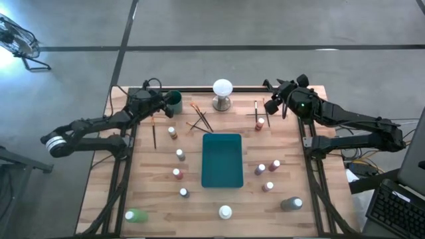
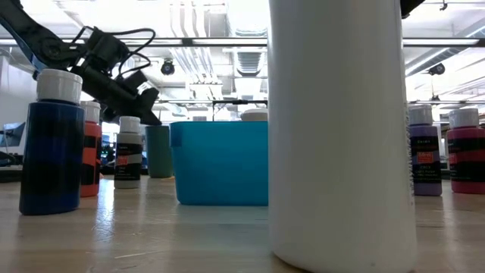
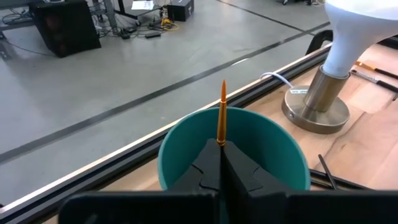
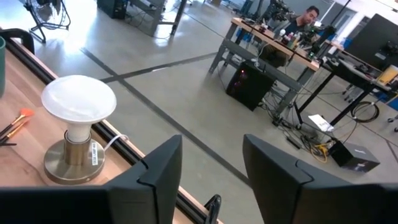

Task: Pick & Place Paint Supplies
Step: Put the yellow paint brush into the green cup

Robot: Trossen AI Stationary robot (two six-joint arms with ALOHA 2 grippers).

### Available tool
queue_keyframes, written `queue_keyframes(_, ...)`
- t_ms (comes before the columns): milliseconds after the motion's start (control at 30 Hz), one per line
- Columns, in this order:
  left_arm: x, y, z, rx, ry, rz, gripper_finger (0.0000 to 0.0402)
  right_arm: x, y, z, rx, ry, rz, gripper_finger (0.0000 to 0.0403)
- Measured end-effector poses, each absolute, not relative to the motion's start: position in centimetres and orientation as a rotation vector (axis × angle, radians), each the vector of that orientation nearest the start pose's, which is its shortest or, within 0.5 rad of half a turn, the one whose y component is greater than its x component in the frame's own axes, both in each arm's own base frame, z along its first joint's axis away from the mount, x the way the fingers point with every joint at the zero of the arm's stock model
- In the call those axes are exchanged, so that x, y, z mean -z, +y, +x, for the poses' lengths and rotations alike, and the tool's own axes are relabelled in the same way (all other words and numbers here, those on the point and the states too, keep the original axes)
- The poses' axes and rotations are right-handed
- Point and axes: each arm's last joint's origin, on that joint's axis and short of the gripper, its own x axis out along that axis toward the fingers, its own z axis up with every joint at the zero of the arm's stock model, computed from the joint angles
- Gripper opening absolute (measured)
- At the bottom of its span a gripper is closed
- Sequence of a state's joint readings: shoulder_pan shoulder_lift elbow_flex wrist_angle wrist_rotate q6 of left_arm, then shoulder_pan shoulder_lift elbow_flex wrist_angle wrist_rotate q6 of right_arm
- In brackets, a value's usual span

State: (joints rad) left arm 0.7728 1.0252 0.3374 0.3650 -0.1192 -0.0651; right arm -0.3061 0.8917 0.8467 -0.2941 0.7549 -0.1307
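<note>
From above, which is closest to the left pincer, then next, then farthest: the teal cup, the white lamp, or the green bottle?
1. Teal cup, right beside the left pincer, at the back.
2. White lamp, back middle.
3. Green bottle, front left corner.

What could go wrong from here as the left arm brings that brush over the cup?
The left tool is shut on a thin brush above the teal cup; held by its narrow handle, it could slip or tilt and miss the rim. The cup sits at the table edge, so a nudge might push it off.
</note>
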Motion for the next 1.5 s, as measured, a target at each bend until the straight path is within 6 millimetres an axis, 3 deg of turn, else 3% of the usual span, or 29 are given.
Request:
queue_keyframes(467,-18.9,14.4,14.2,-0.890,0.284,-0.175,0.0045,-32.8,-7.5,17.1,1.027,0.415,-0.196,0.0185)
queue_keyframes(833,-19.3,14.4,14.3,-0.872,0.264,-0.156,0.0068,-32.8,-7.5,17.1,1.028,0.415,-0.197,0.0157)
queue_keyframes(1100,-22.3,14.5,14.8,-0.807,0.173,-0.161,0.0112,-32.8,-7.5,17.1,1.028,0.415,-0.196,0.0134)
queue_keyframes(1500,-28.8,12.0,14.8,-0.489,0.019,-0.116,0.0115,-33.9,-7.5,16.6,0.928,0.440,-0.110,0.0092)
